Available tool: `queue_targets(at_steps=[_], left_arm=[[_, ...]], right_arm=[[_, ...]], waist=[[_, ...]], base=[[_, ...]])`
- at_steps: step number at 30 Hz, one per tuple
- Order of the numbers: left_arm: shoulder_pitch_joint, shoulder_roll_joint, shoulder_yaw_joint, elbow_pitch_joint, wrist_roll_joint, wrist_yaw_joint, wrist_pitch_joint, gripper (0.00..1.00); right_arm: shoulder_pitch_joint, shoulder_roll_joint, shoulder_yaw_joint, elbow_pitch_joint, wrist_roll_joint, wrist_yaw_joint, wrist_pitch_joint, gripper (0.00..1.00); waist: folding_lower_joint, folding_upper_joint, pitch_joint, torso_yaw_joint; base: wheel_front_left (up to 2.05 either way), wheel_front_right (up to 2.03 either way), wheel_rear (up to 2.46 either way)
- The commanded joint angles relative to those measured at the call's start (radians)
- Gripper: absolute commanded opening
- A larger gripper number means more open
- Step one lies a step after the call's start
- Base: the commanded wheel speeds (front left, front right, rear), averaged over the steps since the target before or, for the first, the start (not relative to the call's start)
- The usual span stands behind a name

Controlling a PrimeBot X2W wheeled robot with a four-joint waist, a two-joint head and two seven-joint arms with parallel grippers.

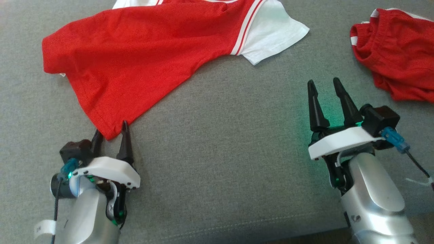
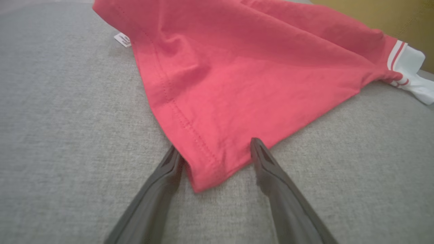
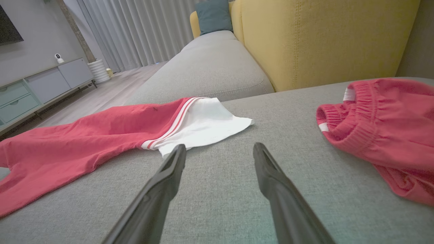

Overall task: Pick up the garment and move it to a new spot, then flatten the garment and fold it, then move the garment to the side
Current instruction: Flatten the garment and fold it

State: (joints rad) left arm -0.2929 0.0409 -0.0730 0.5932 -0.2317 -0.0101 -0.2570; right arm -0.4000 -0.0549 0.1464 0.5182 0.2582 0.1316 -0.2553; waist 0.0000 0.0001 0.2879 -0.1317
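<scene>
At 7 o'clock, left gripper (image 1: 112,128) spread astride shirt (image 1: 135,61) corner, right gripper (image 1: 323,83) spread, empty at 4; thin bite may slip on lift.

shirt (image 1: 135,61) left on sofa (image 1: 220,152) | shorts (image 1: 400,51) right | left tool (image 1: 112,128) straddles shirt corner

**Left fingers astride the shirt's near corner**

You see the red shirt (image 1: 135,57) spread on the grey cushion (image 1: 220,142), with its white sleeve (image 1: 271,34) at the top. Your left gripper (image 1: 112,130) is spread, one finger on each side of the shirt's near corner. Your right gripper (image 1: 323,82) is parted over bare cushion, well apart from the shirt. Red shorts (image 1: 396,57) lie at the right edge.
</scene>
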Motion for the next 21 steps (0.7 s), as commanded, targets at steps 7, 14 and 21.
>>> queue_targets(at_steps=[7, 14, 21], left_arm=[[-0.030, 0.009, 0.031, 0.003, -0.027, -0.019, -0.005, 0.28], [-0.058, 0.009, 0.020, 0.036, -0.021, -0.031, -0.005, 0.00], [-0.082, 0.009, -0.012, 0.045, -0.020, -0.050, -0.005, 0.00]], right_arm=[[-0.047, 0.005, 0.000, -0.031, -0.012, -0.001, -0.006, 1.00], [-0.126, 0.005, -0.034, -0.004, -0.060, -0.001, -0.006, 1.00], [-0.284, 0.005, -0.151, 0.126, -0.177, -0.001, -0.006, 1.00]], waist=[[0.0000, -0.0001, 0.022, 0.004], [0.0000, -0.0001, 0.060, 0.025], [0.0000, -0.0001, 0.109, 0.070]], base=[[0.00, 0.00, 0.00], [0.00, 0.00, 0.00], [0.00, 0.00, 0.00]])
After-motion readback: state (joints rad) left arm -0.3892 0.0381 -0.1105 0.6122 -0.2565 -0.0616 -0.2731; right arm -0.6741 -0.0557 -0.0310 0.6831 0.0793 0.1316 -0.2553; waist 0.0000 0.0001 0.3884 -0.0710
